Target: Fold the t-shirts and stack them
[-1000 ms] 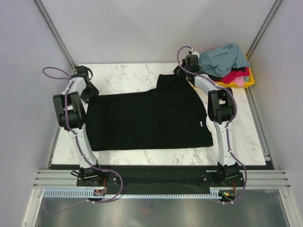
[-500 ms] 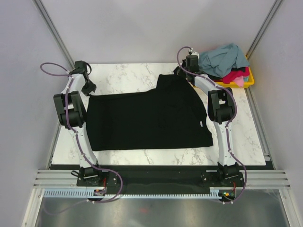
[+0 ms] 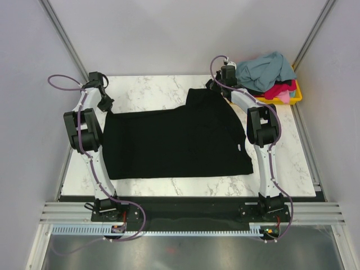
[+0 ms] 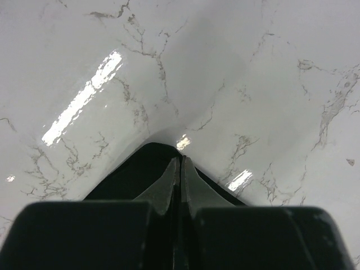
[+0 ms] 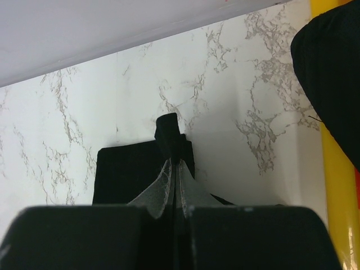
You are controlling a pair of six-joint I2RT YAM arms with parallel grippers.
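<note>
On my left, the left gripper [image 3: 106, 104] sits at the far-left corner of the black t-shirt [image 3: 174, 140]. In the left wrist view its fingers [image 4: 169, 183] are pressed together with a peak of black cloth caught between them, so I read it as pinching that corner just above the marble.

The shirt lies spread flat over the middle of the table [image 3: 146, 87]. Its long axis runs left to right between the two arms, and the body of it lies toward me from both grippers. That is the relation I care about. I judge the next move to be a release of the far corners, which would need both grippers to open. Neither arm is nearer, since each holds its own far corner.

On the right, the right gripper [image 3: 215, 85] has the far-right part of the shirt, which reaches farther back than the left side. The right wrist view shows the jaws closed on a small tuft of black cloth that pokes up past the tips (a thin hold, I'd guess).

The white marbled tabletop is glossy, so I expect the cloth to slide easily. Past the right gripper, the yellow bin [image 3: 297, 95] holds a grey-blue shirt [image 3: 264, 67] heaped over a magenta-red shirt [image 3: 278, 90]. Plain pale walls [image 3: 169, 34] close in the back and sides.
</note>
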